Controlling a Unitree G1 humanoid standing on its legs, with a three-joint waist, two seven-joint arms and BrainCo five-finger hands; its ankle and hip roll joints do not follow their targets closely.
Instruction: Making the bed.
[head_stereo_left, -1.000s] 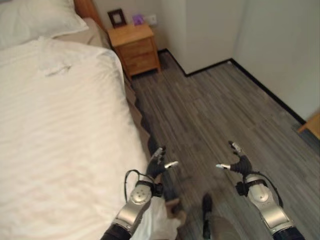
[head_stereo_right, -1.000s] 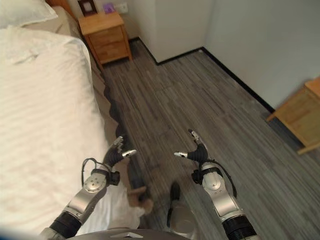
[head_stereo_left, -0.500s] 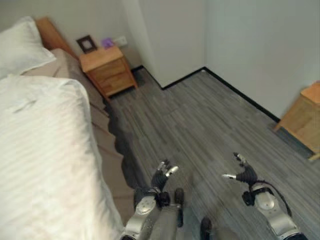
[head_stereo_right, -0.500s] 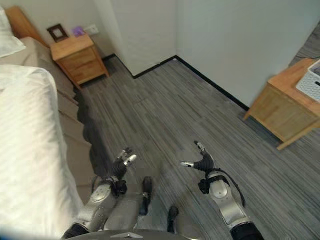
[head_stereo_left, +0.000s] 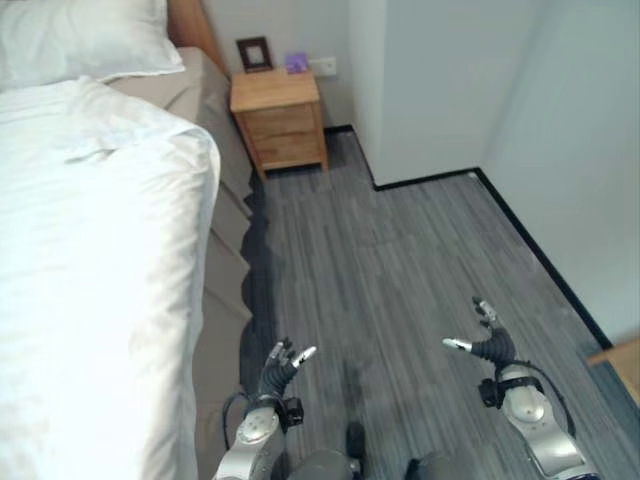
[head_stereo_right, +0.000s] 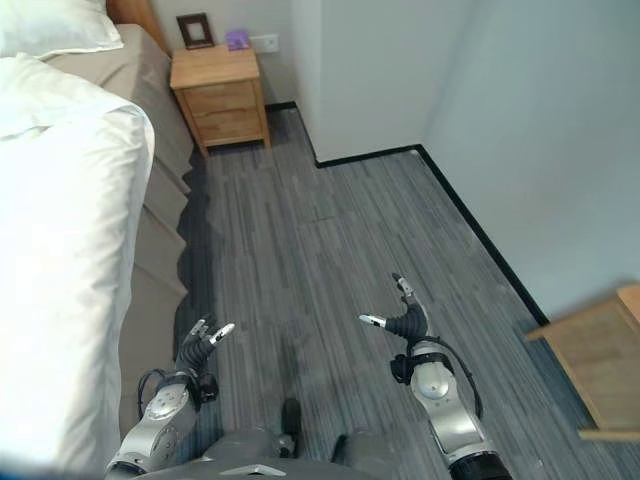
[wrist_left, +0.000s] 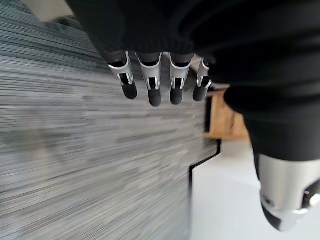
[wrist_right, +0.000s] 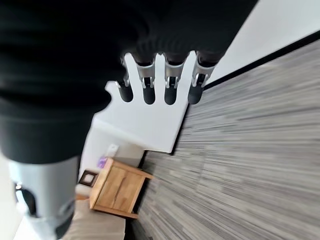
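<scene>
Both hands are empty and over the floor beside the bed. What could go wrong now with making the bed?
1. The left hand and right hand are open above the wooden floor, not touching the white duvet, so a reach from here may miss the cloth.
2. The duvet hangs over the bed's edge; a pull from this side could drag it further off.
3. The nightstand stands close to the bed; an arm could strike it.

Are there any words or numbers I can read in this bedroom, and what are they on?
None: nothing here carries words or numbers that can be read.
Picture frame on the nightstand: too small to tell whether it holds any print.
Purple thing beside it: too small to read.
White duvet, pillow: no print shows.
</scene>
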